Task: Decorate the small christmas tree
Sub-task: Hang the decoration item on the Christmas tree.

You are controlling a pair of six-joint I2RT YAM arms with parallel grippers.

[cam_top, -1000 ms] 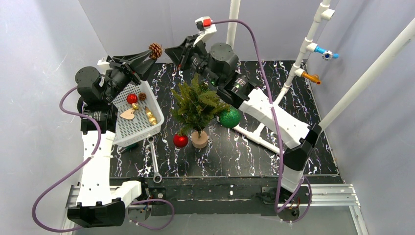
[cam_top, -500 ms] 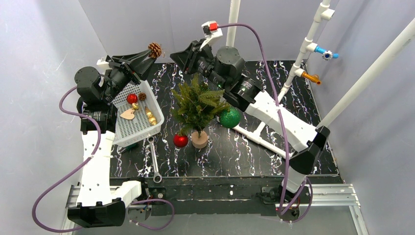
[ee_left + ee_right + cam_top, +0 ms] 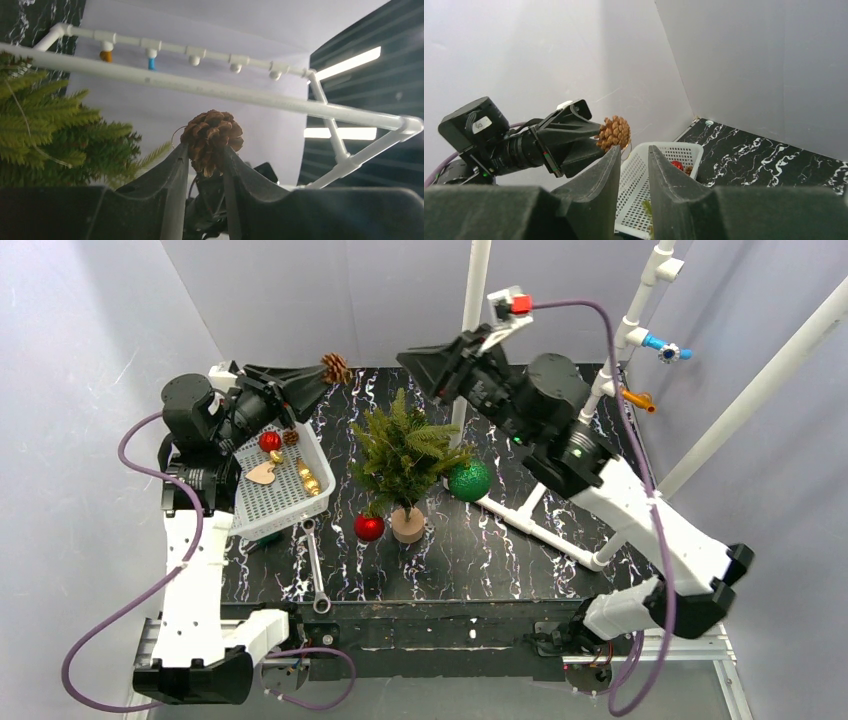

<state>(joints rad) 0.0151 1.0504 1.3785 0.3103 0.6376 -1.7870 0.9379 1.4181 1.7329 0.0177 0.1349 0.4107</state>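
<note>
The small christmas tree (image 3: 405, 453) stands upright mid-table on its tan wooden base (image 3: 407, 526); its branches fill the left of the left wrist view (image 3: 50, 135). My left gripper (image 3: 322, 375) is shut on a brown pine cone (image 3: 336, 367), held high to the tree's upper left. The cone (image 3: 212, 136) sits wedged between the fingertips (image 3: 180, 155) with a thin wire loop beside it. My right gripper (image 3: 412, 357) hovers above and behind the treetop, open with nothing between its fingers (image 3: 610, 162), facing the cone (image 3: 614, 132).
A white mesh basket (image 3: 300, 502) left of the tree holds a red ball, gold ornaments and a wooden heart. A green ball (image 3: 469, 481) and a red ball (image 3: 369, 527) hang low on the tree. A wrench (image 3: 316, 572) lies in front. White pipes (image 3: 620, 340) rise at right.
My right arm has risen and swung right, away from the treetop, and its jaws have parted. The left gripper has carried the pine cone slightly right, toward the tree.
</note>
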